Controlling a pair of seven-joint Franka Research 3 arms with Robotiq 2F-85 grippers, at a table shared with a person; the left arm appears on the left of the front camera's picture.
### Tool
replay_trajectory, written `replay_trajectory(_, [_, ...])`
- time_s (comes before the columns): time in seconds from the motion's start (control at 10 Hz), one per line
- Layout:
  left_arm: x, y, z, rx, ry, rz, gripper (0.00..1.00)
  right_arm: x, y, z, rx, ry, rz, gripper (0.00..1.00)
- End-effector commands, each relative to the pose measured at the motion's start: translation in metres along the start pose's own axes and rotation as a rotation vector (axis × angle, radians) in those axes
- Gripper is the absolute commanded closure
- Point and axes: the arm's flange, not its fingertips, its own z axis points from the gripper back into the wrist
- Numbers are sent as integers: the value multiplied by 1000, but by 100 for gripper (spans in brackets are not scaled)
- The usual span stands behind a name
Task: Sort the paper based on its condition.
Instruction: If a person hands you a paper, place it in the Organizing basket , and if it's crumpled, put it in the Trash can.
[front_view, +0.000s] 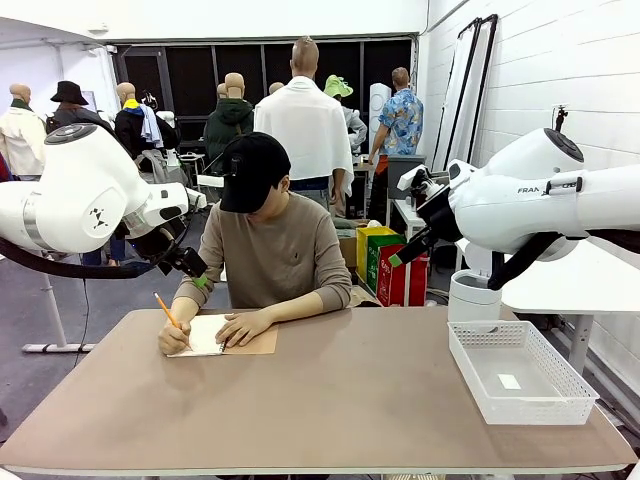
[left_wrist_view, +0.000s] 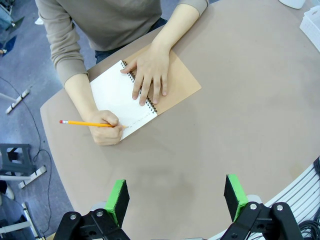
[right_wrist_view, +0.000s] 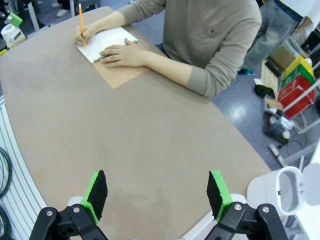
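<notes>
A person sits at the far side of the table (front_view: 350, 400) and writes with an orange pencil (left_wrist_view: 82, 123) on the white top page of an open spiral notebook (left_wrist_view: 117, 95). The person's other hand (left_wrist_view: 150, 70) rests flat on its brown cover (left_wrist_view: 180, 85). No loose paper lies on the bare tabletop. My left gripper (left_wrist_view: 175, 190) hangs open high above the table, near the notebook, with nothing between its green pads. It also appears raised at the left of the front view, left gripper (front_view: 198, 275). My right gripper (right_wrist_view: 159, 187) is open and empty too, held high over the table's right part.
A white mesh basket (front_view: 470, 360) stands at the table's right, with a small white slip (front_view: 509, 381) on its floor. A white cylindrical bin (front_view: 472, 297) stands behind it, on the table. The brown tabletop between notebook and basket is bare.
</notes>
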Motion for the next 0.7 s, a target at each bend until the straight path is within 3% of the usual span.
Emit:
replay_trajectory(0.0, [-1, 1, 1, 5, -1, -3, 0, 0, 0, 0, 5, -2, -2, 0])
replay_trajectory(0.6, [-1, 1, 1, 5, -1, -3, 0, 0, 0, 0, 5, -2, -2, 0])
